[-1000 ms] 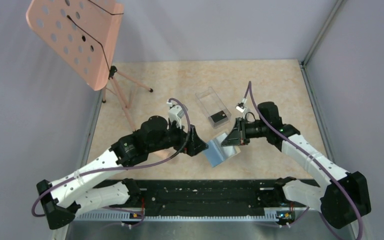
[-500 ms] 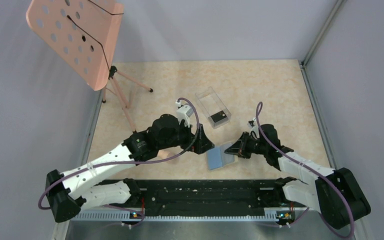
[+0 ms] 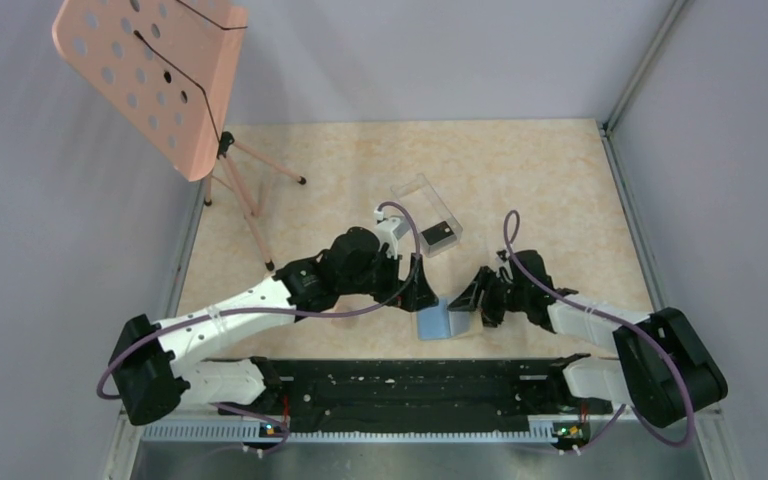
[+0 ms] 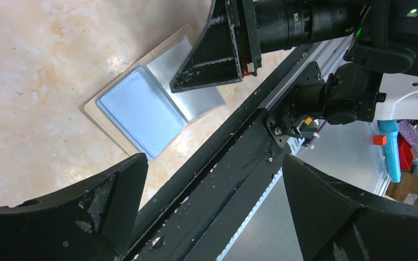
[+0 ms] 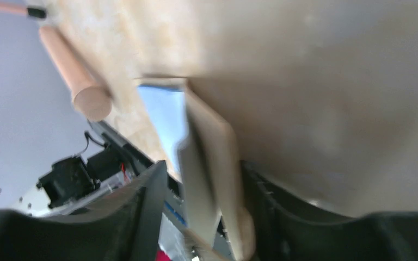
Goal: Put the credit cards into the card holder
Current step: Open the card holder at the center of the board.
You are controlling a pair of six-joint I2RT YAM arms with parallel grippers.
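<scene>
The card holder (image 3: 438, 320) lies opened on the table, blue-grey inside up with a tan rim (image 4: 141, 111). My right gripper (image 3: 472, 300) is low at its right side. In the blurred right wrist view its jaws (image 5: 202, 169) stand apart around the holder's raised tan flap (image 5: 217, 147), with a gap on the left, so it is open. My left gripper (image 3: 422, 293) hovers at the holder's left edge, open and empty (image 4: 212, 209). One black credit card (image 3: 438, 234) lies inside the clear box (image 3: 415, 195) behind both grippers.
A pink music stand (image 3: 150, 70) stands at the back left, its tripod legs (image 3: 250, 200) reaching toward the left arm; a separate short pink cylinder shows near the holder. The black base rail (image 3: 410, 385) runs along the near table edge, just in front of the holder.
The right gripper has come down and toward the near edge with the holder, laid it on the table and opened. The left arm has followed to the right.
</scene>
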